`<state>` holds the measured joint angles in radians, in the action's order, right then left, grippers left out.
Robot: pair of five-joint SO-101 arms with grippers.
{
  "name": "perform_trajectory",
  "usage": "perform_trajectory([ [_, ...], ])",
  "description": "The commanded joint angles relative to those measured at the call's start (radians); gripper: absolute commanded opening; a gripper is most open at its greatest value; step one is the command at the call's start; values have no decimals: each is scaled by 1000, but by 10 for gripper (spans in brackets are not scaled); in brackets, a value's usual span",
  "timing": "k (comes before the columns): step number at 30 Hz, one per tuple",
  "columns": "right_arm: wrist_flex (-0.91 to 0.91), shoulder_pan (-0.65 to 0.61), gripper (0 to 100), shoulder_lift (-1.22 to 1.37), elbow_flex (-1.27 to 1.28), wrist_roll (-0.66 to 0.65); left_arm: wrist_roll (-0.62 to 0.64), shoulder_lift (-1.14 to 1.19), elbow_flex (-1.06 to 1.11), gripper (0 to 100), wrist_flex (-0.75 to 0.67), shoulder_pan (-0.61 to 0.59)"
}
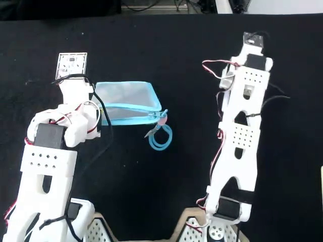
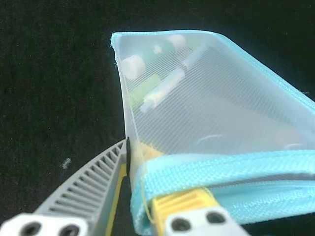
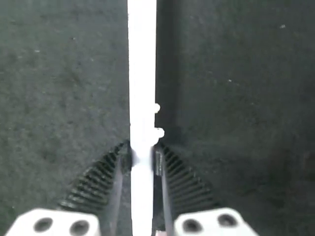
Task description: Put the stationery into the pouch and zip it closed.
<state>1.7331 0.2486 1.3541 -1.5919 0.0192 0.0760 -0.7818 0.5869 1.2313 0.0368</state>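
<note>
The pouch (image 2: pixel 211 98) corner is clamped in the left tool (image 2: pixel 134 156), a thin white strip (image 3: pixel 141 73) in the right tool (image 3: pixel 142 153) — the corner may be pulled free if tugged.

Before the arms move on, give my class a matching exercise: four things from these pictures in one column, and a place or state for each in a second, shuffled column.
Things
1. pouch
2. blue ring
3. left gripper
4. right gripper

Places and states
A. shut on a white strip
B. lies on the black table beside the pouch's corner
C. has stationery inside
D. clamped on the pouch's edge

Pairs: 1-C, 2-B, 3-D, 4-A
</note>
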Motion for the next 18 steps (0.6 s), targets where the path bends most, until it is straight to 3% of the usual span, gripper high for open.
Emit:
perform_trajectory([
  [1,35,-31,10,-99,2,9,8,5,-1,30,-15,7],
  [6,35,-61,10,-203,159,89,8,5,-1,30,-15,7],
  [18,35,-107,10,-282,329,91,6,5,-1,30,-15,7],
])
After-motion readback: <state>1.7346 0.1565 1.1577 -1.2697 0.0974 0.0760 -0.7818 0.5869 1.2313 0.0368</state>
